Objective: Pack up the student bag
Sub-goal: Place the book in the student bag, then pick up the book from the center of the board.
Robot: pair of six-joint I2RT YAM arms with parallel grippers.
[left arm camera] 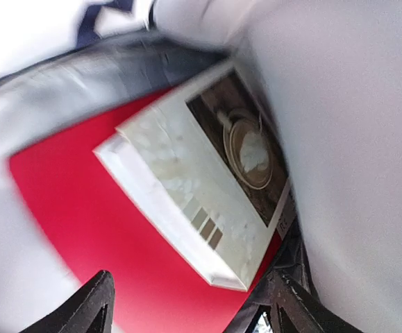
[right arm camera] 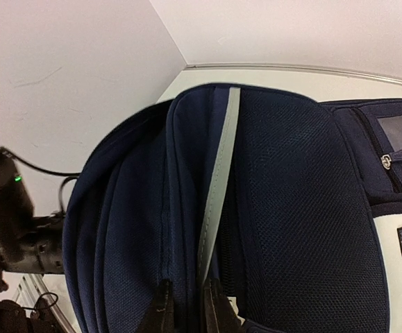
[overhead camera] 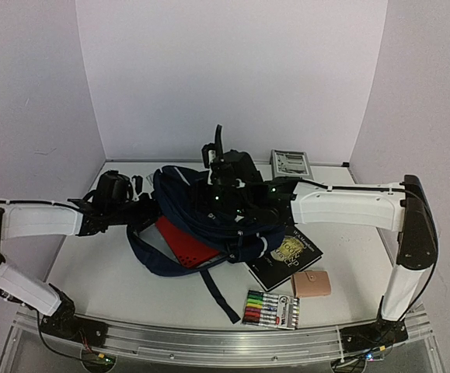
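Observation:
The navy student bag (overhead camera: 182,198) lies open in the middle of the table, with a red folder (overhead camera: 183,245) showing in its mouth. In the left wrist view a white book (left arm camera: 194,180) with a coffee-cup picture lies on the red folder (left arm camera: 82,208), between the bag's grey lining (left arm camera: 367,139). My left gripper (left arm camera: 187,312) is inside the bag, open, just short of the book's corner and holding nothing. My right gripper (right arm camera: 187,312) pinches a fold of the bag's navy fabric (right arm camera: 291,208) beside a grey stripe and holds that edge up (overhead camera: 221,203).
To the right of the bag lie a black book (overhead camera: 285,256), a pink wallet (overhead camera: 312,284) and a pack of coloured markers (overhead camera: 271,309). A grey calculator-like thing (overhead camera: 290,163) sits at the back. A dark strap (overhead camera: 218,295) trails toward the front edge.

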